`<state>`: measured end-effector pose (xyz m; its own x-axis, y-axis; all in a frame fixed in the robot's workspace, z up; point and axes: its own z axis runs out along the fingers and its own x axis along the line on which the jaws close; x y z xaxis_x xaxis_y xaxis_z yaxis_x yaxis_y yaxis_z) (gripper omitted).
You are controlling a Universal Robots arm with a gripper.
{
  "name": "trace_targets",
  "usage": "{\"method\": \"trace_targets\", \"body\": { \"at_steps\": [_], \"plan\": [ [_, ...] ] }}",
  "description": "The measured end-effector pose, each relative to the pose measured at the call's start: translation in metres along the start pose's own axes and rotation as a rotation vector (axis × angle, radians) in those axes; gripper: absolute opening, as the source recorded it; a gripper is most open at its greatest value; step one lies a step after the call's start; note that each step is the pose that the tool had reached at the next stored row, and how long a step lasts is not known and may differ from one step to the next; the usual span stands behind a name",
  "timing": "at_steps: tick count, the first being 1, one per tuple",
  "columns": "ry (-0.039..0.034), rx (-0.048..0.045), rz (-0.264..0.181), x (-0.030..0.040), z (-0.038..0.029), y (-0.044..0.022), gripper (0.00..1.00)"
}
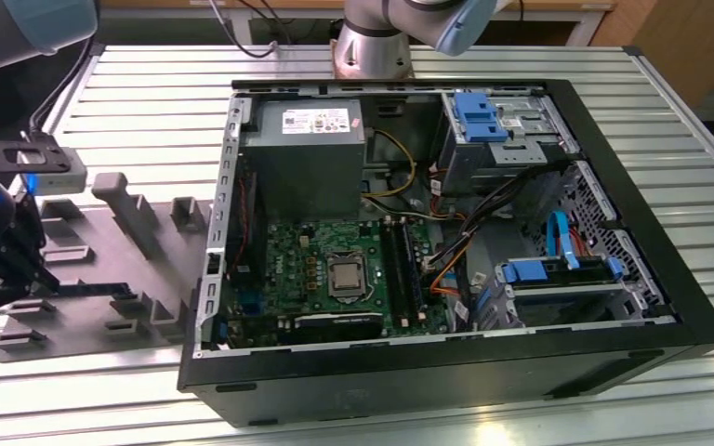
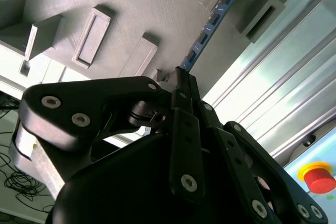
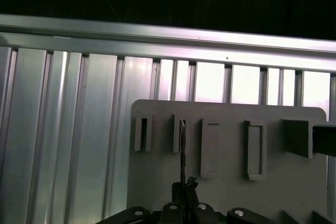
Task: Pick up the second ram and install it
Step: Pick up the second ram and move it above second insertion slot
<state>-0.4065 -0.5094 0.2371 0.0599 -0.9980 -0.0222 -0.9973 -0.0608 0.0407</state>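
Second wrist view has the second ram [image 2: 209, 27] caught at one end by the gripper [image 2: 178, 74], which is clamped tight on the dark stick. The stick reaches away over the grey holder tray [image 2: 131, 3]. All this sits at the exterior view's left, well apart from the open computer case [image 1: 456, 353]. Picking up is the step in hand, I judge, though whether the stick has cleared the tray is hard to tell. Freeing it calls for a straight, level lift so the thin board does not bind.
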Motion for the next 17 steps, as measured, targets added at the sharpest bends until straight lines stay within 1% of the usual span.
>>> {"method": "trace_targets", "body": {
  "at_steps": [12,17],
  "plan": [
    [0.0001,0.0011,0.000,-0.0002,-0.0084,0.0003,0.13],
    [0.0000,0.0019,0.000,-0.0002,-0.0082,0.0004,0.13]
  ]
}}
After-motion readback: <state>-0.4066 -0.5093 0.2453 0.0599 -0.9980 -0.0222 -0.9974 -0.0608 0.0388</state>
